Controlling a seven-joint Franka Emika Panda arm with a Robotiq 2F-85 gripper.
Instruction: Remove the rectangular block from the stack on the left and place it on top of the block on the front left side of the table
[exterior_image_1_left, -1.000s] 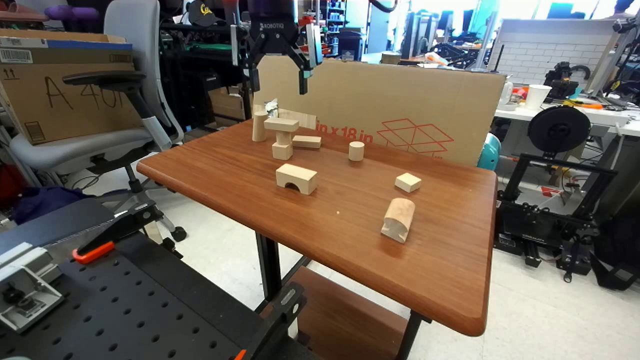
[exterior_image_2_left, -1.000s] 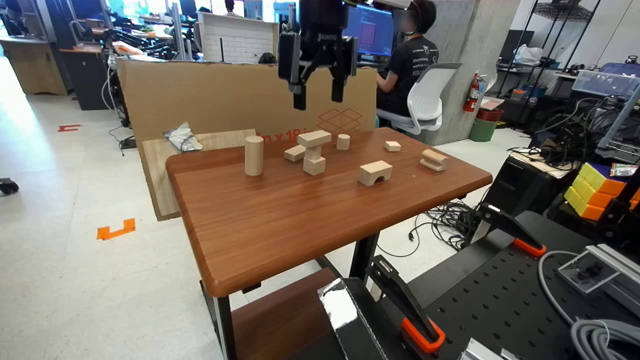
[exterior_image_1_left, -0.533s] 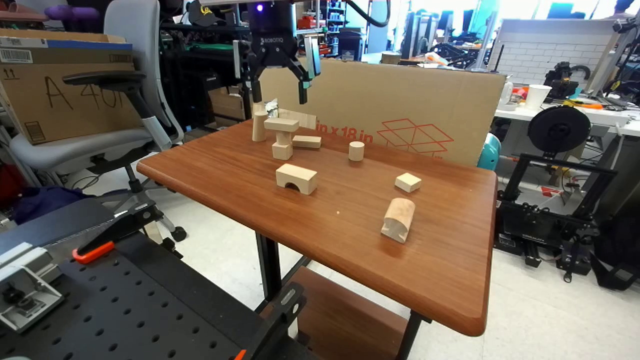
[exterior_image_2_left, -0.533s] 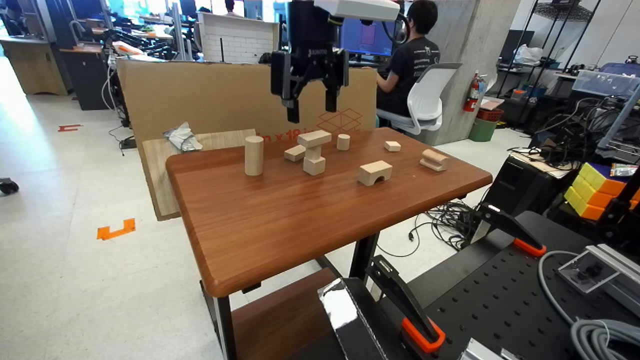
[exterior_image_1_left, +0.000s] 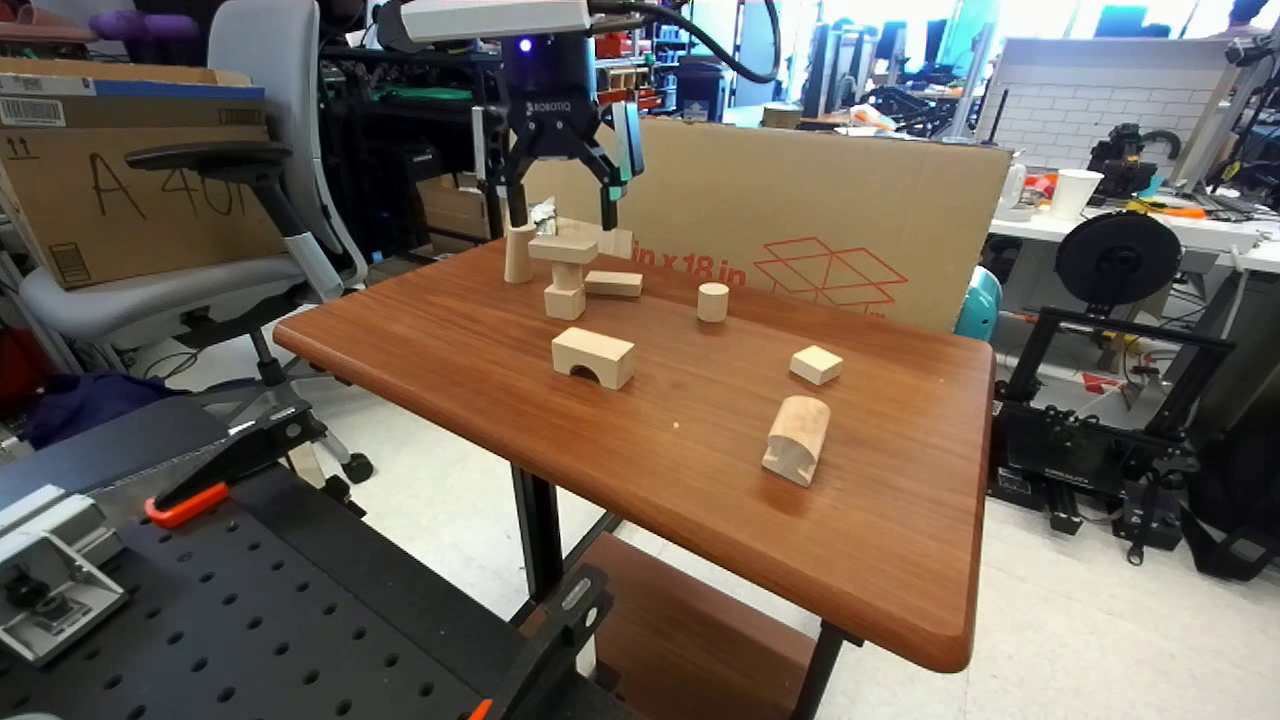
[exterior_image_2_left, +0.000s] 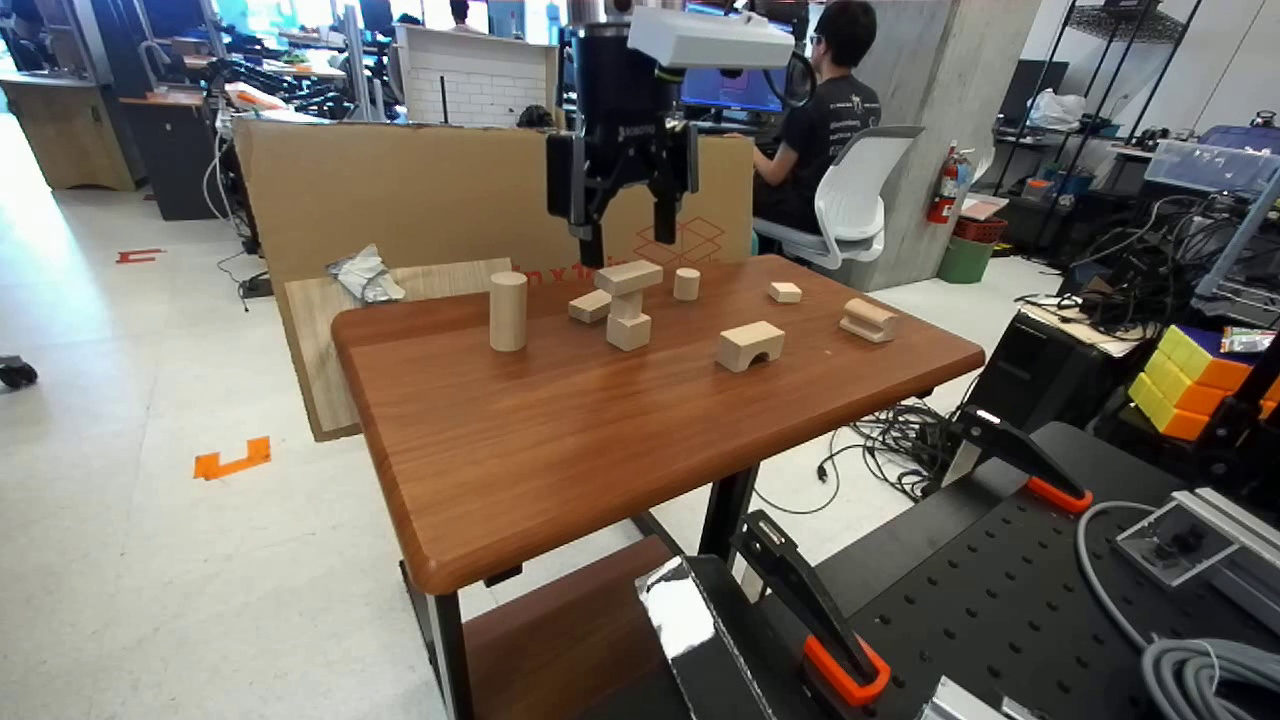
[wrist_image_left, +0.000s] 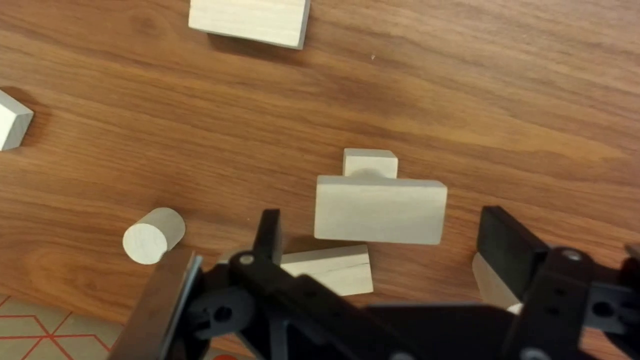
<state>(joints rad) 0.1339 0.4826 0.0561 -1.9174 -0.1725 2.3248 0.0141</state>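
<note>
My gripper (exterior_image_1_left: 562, 218) hangs above the stack (exterior_image_2_left: 627, 306), pointing down, its 2 fingers (wrist_image_left: 507, 245) spread wide apart. The plain rectangular block (exterior_image_1_left: 563, 249) lies flat on top of the stack, across a narrower piece (exterior_image_1_left: 567, 276) set on a cube (exterior_image_1_left: 565, 303). In the wrist view I see it between my fingers, apart from each; I cannot tell exactly how high I am over it. The arch block (exterior_image_2_left: 745, 348) stands cutout-down on the reddish-brown table (exterior_image_1_left: 430, 320), apart from the stack. A flat bar (exterior_image_1_left: 613, 285) lies just beside the stack; a tall cylinder (exterior_image_2_left: 508, 312) and a short cylinder (exterior_image_2_left: 687, 285) stand upright. Farther from the stack lie a small flat block (exterior_image_1_left: 816, 365) and a round-topped block (exterior_image_1_left: 797, 438).
</note>
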